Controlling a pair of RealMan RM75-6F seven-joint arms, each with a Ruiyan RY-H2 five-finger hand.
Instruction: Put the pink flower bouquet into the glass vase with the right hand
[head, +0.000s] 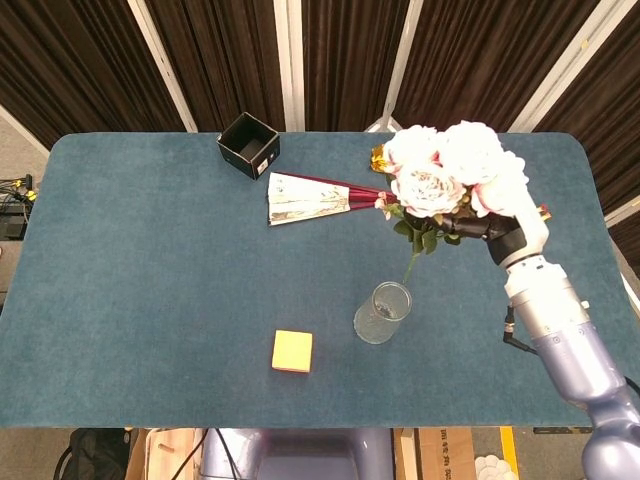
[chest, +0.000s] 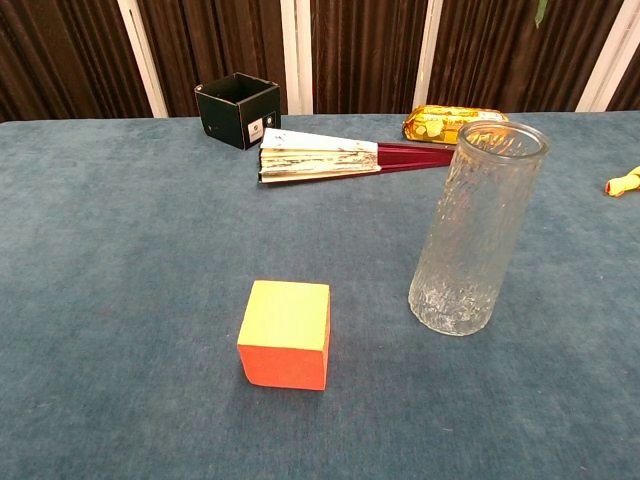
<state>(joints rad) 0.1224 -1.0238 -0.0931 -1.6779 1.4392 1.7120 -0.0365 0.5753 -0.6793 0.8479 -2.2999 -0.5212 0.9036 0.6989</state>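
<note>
Head view has the right hand up off the table, gripping the pink flower bouquet by the stems just under the blooms. The flowers are big pale pink ones bunched together and they cover most of the hand, so I can't really see how the fingers sit, only that the bunch is held. Green leaves hang below the blooms and one thin stem trails down toward the rim of the glass vase. From this angle the stem tip looks like it ends right at the top of the vase, but I can't tell if it's actually inside or just above it.

Over in the chest view the vase stands upright on the blue table with nothing in it that I can see. Only a little green bit of the bouquet pokes in at the top edge, so the bunch is well above the vase mouth there.

Other stuff on the table: an orange-and-yellow block to the left of the vase, a half-folded paper fan with dark red ribs further back, a small black box near the far edge, and a gold foil packet just behind the fan's handle end. There's also a small yellow and red thing at the right edge in the chest view, too cut off to identify.

Left hand doesn't show up in either camera.
</note>
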